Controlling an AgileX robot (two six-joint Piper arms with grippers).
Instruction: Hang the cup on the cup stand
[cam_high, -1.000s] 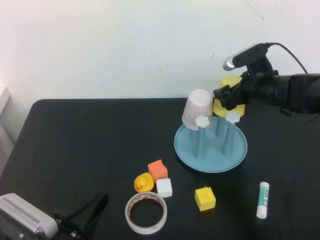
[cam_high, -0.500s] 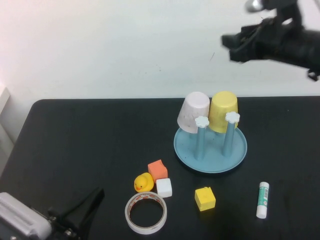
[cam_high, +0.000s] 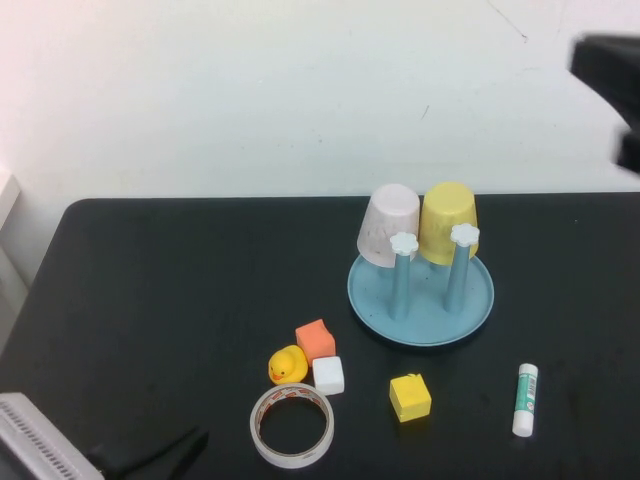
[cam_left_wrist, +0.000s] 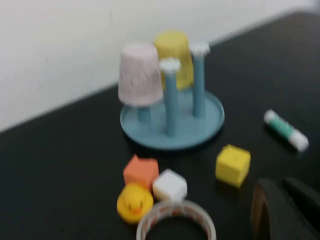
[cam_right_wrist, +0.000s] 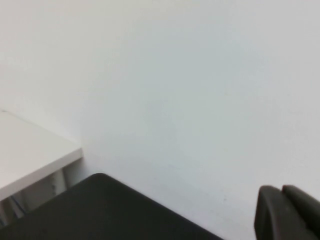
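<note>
No writing can be read anywhere (the glue stick (cam_high: 525, 399) included).

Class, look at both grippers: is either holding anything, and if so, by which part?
Nothing is held. The yellow cup hangs on the cup stand. The right gripper is raised at the far right; the left gripper is low at the near left.

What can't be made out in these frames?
- Right claw: high view, blurred and cut off by the top right edge; open or shut unclear.
- Left claw: left wrist view, blurred, cut by the bottom edge.
- Peg under the yellow cup on the cup stand: hidden by the cup itself.
</note>
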